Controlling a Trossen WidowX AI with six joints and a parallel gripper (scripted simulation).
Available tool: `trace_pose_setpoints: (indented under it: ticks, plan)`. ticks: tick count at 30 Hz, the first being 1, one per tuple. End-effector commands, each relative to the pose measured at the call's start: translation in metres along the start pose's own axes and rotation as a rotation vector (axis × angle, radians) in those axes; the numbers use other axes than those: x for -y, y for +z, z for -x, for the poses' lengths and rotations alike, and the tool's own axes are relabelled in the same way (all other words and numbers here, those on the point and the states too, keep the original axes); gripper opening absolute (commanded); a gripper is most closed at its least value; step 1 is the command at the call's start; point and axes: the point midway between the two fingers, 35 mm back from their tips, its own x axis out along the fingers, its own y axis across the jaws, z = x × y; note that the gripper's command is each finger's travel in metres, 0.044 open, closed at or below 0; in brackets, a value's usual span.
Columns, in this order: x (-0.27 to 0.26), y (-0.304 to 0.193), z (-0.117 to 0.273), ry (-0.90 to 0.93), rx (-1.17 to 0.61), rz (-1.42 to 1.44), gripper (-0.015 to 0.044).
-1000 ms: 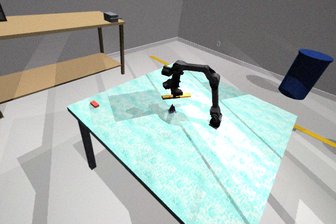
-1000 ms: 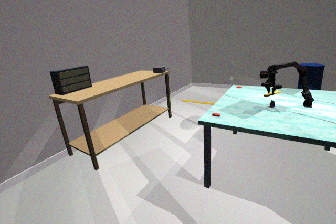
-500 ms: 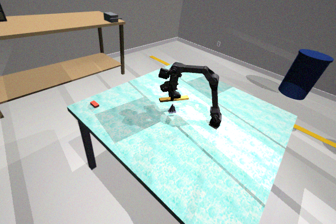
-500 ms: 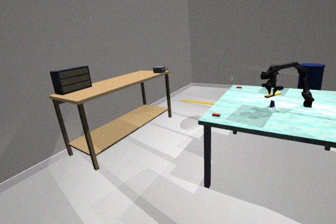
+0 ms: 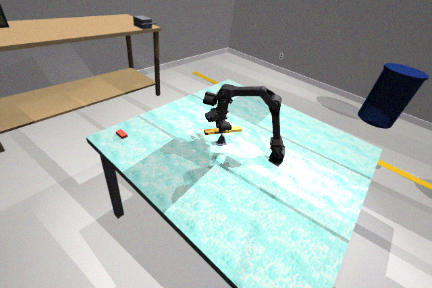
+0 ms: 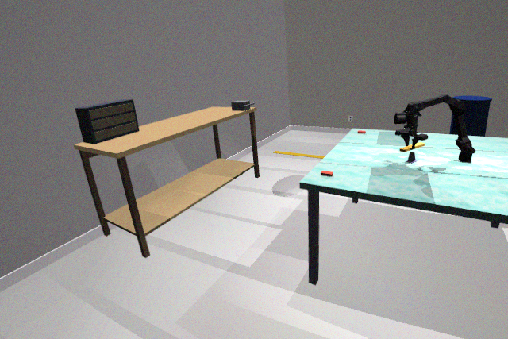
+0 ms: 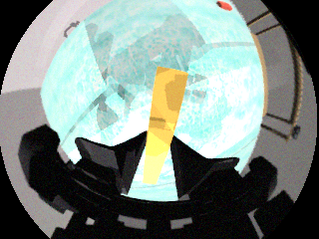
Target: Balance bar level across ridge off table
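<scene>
Overhead, flat yellow bar (image 5: 222, 130) (clamped in fingers), above dark ridge (image 5: 221, 139)

Plain grey walls (image 6: 163, 32) meet in a far corner above a pale grey floor (image 6: 123, 294) crossed by a yellow line (image 5: 404, 174). A wooden shelf unit (image 6: 163, 130) stands left; a blue bin (image 5: 390, 96) right; the bench (image 5: 261, 215) is turquoise.

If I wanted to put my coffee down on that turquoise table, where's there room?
The wide near stretch of the table, in front of the arm base, looks free. So does the strip between the red block and the ridge. It is crowded around the ridge, where the gripper holds the yellow bar above it.
</scene>
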Motion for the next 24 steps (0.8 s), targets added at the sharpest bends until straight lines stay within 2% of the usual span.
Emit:
trace_pose_setpoints:
  ticks: [1,24]
  plan:
    - [0.0,-0.002,-0.007,0.0,-0.004,-0.003,0.0]
    - [0.0,-0.003,-0.017,0.0,-0.004,-0.003,0.0]
